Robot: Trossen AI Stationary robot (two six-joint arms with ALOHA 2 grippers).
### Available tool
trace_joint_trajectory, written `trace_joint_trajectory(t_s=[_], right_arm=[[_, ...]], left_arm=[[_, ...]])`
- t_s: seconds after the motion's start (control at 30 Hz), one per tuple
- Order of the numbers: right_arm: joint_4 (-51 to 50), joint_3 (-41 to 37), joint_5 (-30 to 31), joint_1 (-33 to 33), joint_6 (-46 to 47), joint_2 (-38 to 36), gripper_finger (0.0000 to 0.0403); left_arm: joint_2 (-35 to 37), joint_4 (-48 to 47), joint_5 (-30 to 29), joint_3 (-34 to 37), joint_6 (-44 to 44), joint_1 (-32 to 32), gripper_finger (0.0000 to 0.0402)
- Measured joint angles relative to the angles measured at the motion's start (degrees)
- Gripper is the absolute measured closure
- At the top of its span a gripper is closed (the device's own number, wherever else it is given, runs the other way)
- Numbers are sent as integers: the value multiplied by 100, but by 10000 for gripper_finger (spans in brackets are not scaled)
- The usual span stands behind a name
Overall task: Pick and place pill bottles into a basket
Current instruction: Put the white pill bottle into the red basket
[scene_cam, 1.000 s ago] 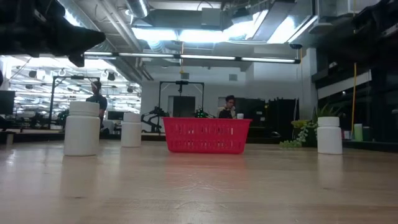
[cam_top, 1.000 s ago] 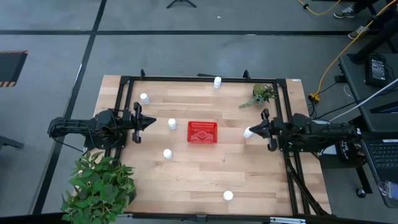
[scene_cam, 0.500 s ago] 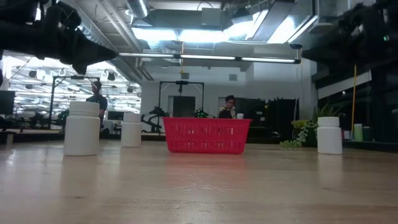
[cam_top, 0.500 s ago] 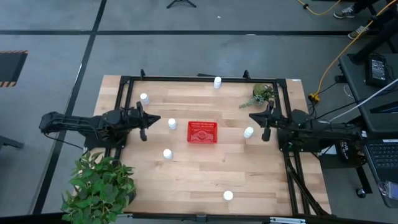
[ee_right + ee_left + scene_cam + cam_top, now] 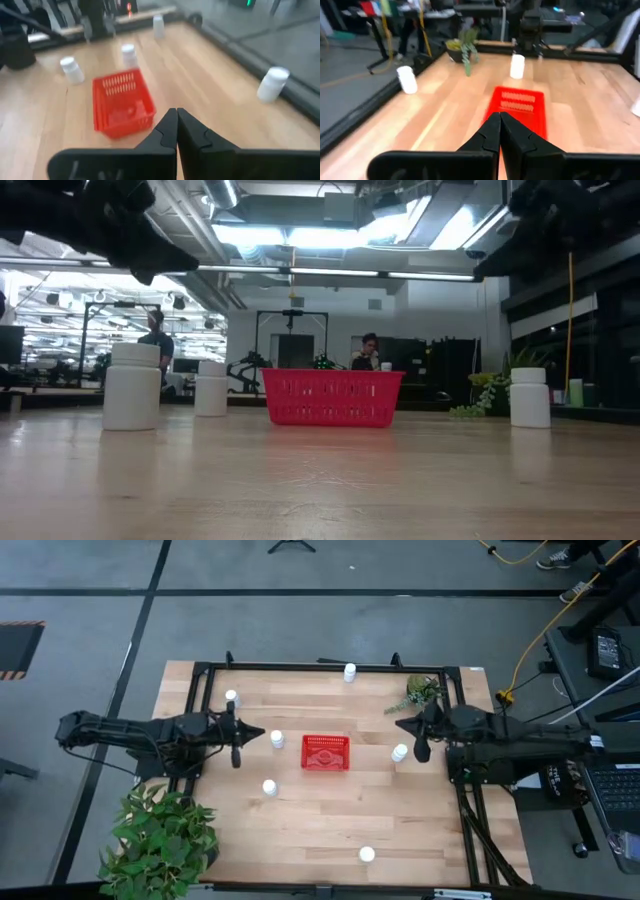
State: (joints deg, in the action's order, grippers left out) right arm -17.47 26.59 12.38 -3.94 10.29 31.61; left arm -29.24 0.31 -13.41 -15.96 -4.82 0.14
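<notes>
Basket (image 5: 325, 753) sits mid-worktop, empty as far as can be seen, with six pill bottles (image 5: 277, 739) standing scattered around it, none yet collected. Left claw (image 5: 236, 732) hangs just short of the bottle left of the basket and right claw (image 5: 419, 736) by the bottle (image 5: 400, 752) to the basket's right, both pinched tight and empty, judged to be lining up approaches. No legible labels or writing.

Ceiling lights (image 5: 300, 230) glare brightly in the low view; both wrist views are motion-blurred beyond the jaws.
</notes>
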Motion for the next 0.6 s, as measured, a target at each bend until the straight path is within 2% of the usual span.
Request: trace_joint_trajectory(t_s=[0.23, 0.33, 0.6], right_arm=[[-732, 504, 0, 359, 114, 678, 400], [-1452, 932, 11, 532, 588, 975, 401], [-2950, 1765, 379, 1138, 1864, 1562, 401]], left_arm=[[-223, -316, 195, -281, -33, 0, 400], [-244, -373, 295, -285, 146, 0, 399], [-242, -362, -88, -285, 260, 0, 397]])
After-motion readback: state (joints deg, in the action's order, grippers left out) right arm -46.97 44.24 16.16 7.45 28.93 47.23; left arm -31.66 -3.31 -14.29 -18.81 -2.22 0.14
